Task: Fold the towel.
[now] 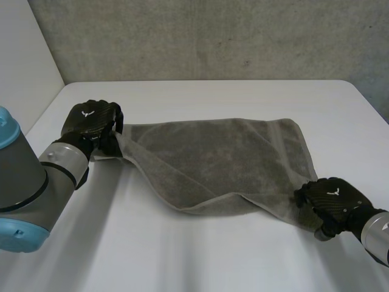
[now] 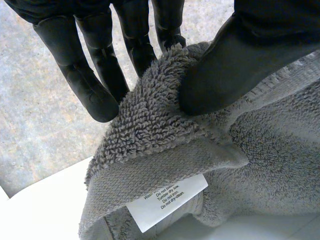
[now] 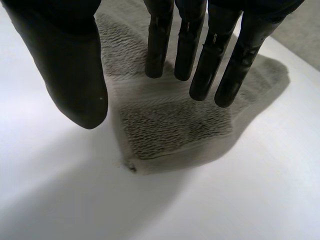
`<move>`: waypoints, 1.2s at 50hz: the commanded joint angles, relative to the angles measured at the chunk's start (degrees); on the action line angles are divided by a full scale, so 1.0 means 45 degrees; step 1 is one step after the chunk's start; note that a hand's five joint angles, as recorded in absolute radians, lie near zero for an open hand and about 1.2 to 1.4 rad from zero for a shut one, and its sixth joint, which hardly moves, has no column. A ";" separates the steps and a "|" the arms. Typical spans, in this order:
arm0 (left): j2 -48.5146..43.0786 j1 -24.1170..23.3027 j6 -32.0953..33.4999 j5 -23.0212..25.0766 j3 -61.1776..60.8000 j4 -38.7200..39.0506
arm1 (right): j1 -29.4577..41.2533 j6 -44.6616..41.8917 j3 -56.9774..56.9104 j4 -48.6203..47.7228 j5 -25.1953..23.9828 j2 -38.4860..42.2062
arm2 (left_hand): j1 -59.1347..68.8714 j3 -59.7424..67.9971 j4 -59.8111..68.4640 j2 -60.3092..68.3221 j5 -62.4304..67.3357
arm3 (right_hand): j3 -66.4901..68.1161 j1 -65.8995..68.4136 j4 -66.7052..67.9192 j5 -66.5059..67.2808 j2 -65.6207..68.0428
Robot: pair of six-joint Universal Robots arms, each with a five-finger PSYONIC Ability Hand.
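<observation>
Towel [image 1: 225,161]: grey, mid-frame on table [image 1: 182,255], long axis left to right | left hand [image 1: 91,121]: upper left, thumb and fingers pinching towel's left corner | right hand [image 1: 331,198]: lower right, fingers straight, holding nothing, lower-right corner just under fingertips

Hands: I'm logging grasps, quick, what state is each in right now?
Left hand: shut on the towel, pinching a corner.
Right hand: open, fingers straight over another corner.
</observation>
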 commanded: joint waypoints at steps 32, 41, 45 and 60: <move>-0.0605 0.0000 0.0000 0.0000 0.0039 0.0137 | 0.0108 -0.0335 -0.1206 -0.2696 -0.0129 0.3188 | -0.0391 -0.1809 -0.1580 -0.1361 -0.3256 | 0.0331 0.0510 0.0391 0.0796 0.0256; -0.0664 0.0000 0.0000 0.0000 0.0039 0.0137 | 0.0108 -0.0355 -0.1500 -0.2716 -0.0129 0.3442 | -0.0391 -0.1809 -0.1580 -0.1361 -0.3256 | 0.1529 0.1708 0.1589 0.1995 0.1455; -0.0664 0.0000 0.0000 0.0000 0.0039 0.0137 | 0.0108 -0.0355 -0.1636 -0.2716 -0.0129 0.3559 | -0.0391 -0.1809 -0.1580 -0.1361 -0.3256 | 0.3355 0.3534 0.3415 0.3820 0.3281; -0.0626 -0.0019 0.0000 0.0000 0.0039 0.0079 | 0.0050 -0.0141 -0.2163 -0.2580 -0.0071 0.3502 | -0.0391 -0.1809 -0.1580 -0.1361 -0.3256 | 1.0251 1.0430 1.0311 1.0717 1.0177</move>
